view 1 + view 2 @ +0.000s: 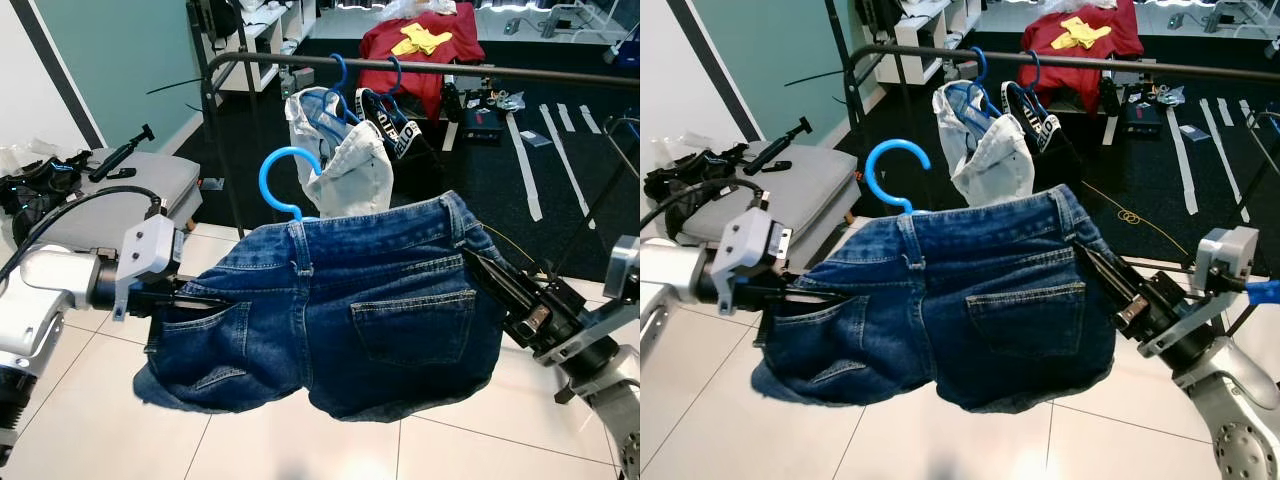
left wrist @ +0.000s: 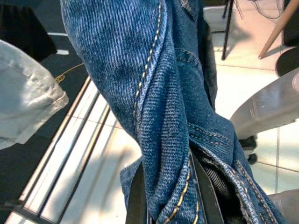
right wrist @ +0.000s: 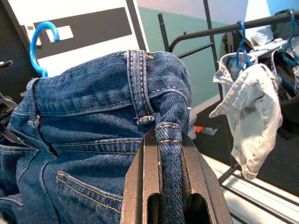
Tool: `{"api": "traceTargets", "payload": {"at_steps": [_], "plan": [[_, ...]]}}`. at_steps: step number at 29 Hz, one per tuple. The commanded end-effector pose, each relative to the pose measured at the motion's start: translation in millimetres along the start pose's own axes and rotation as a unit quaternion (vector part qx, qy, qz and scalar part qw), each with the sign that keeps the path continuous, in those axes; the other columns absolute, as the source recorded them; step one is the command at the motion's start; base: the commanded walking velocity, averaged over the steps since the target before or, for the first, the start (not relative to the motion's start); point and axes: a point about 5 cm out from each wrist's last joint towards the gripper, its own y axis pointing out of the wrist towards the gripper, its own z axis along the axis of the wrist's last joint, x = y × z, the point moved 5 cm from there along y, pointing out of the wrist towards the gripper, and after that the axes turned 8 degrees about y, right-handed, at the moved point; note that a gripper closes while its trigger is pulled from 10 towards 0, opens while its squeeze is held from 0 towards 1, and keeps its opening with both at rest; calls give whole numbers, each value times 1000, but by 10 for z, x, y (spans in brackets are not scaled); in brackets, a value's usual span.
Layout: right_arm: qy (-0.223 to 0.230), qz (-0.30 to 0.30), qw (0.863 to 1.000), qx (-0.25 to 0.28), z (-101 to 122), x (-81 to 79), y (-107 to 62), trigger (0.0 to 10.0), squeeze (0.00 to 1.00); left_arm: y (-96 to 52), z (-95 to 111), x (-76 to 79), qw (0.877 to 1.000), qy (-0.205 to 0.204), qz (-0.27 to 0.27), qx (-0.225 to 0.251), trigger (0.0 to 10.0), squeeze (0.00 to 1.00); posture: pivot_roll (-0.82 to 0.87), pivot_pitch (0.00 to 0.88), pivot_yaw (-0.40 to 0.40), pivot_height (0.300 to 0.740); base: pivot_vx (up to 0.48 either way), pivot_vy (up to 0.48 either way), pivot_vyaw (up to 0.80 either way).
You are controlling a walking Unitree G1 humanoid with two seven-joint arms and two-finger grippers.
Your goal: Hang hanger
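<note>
Stretching between the two arms, a pair of blue denim shorts (image 1: 330, 320) is hanging in the air in front of the robot, above the pale tiled floor (image 1: 90, 420). The shorts are sitting on a blue hanger (image 1: 283, 175), whose hook is rising upright from the waistband, free of any support and below the dark clothes rail (image 1: 420, 68) that is running across behind it.

The left gripper (image 2: 168, 191) is pinching the shorts at their left side, near a pocket. In the left wrist view its two black fingers (image 2: 136, 196) are lying close together with a twisted fold of denim squeezed between them, so they are clamping the cloth tightly.

The right gripper (image 3: 170, 186) is holding the waistband at the right side of the shorts. In the right wrist view its fingers (image 3: 145, 182) are standing narrowly apart, only as wide as the rolled denim band pressed between them, and both are touching that band.

On the rail, two more blue hangers are carrying a pale light-wash garment (image 1: 345, 165) and a dark one with white lettering (image 1: 395, 125); these are hanging behind the shorts and apart from them. A grey cushioned seat (image 1: 130, 190) is standing at the robot's left, beside the rail's upright.
</note>
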Motion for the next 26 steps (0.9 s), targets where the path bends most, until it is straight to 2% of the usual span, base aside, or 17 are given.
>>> {"api": "traceTargets", "payload": {"at_steps": [1,8,11,12,13,15,17,18,19,20,21,24,25,26], "plan": [[-59,-120,990,50,328,409,-333,0,0,-408,-192,75,997,-37,6,-73,10000,0,-73,100,78,740,0,0,0],[-76,-124,989,34,296,408,-356,0,0,-418,-216,56,996,-34,15,-82,10000,0,-79,103,78,740,0,0,0],[-87,-140,986,40,353,470,-387,0,0,-421,-317,40,992,-32,24,-116,10000,0,-80,104,78,740,0,0,0],[-95,-147,984,40,379,496,-393,0,0,-425,-388,-9,989,-33,38,-141,10000,0,-80,104,78,740,0,0,0],[-95,-147,984,40,379,496,-393,0,0,-425,-388,-9,989,-33,38,-141,10000,0,-80,104,78,740,0,0,0],[-113,-152,982,24,347,511,-353,0,0,-394,-494,-146,980,-17,72,-185,10000,0,-76,107,78,740,0,0,0],[-113,-152,982,24,347,511,-353,0,0,-394,-494,-146,980,-17,72,-185,10000,0,-76,107,78,740,0,0,0],[-121,-143,982,6,271,477,-301,0,0,-330,-501,-240,977,-1,97,-191,10000,0,-76,108,79,740,0,0,0],[-116,-126,985,-11,172,410,-233,10000,0,-232,-467,-367,973,25,130,-187,10000,0,-72,107,77,740,0,0,0],[-116,-126,985,-11,172,410,-233,10000,0,-232,-467,-367,973,25,130,-187,10000,0,-72,107,77,740,0,0,0],[-101,-120,988,-15,109,372,-188,10000,753,-128,-405,-485,970,49,164,-171,10000,0,-70,107,78,740,0,0,0],[-101,-120,988,-15,109,372,-188,10000,753,-128,-405,-485,970,49,164,-171,10000,0,-70,107,78,740,0,0,0],[-89,-112,990,-15,75,338,-154,10000,1000,-23,-342,-567,967,64,192,-152,10000,0,-69,106,79,740,0,0,0],[-89,-112,990,-15,75,338,-154,10000,1000,-23,-342,-567,967,64,192,-152,10000,0,-69,106,79,740,0,0,0]]}}
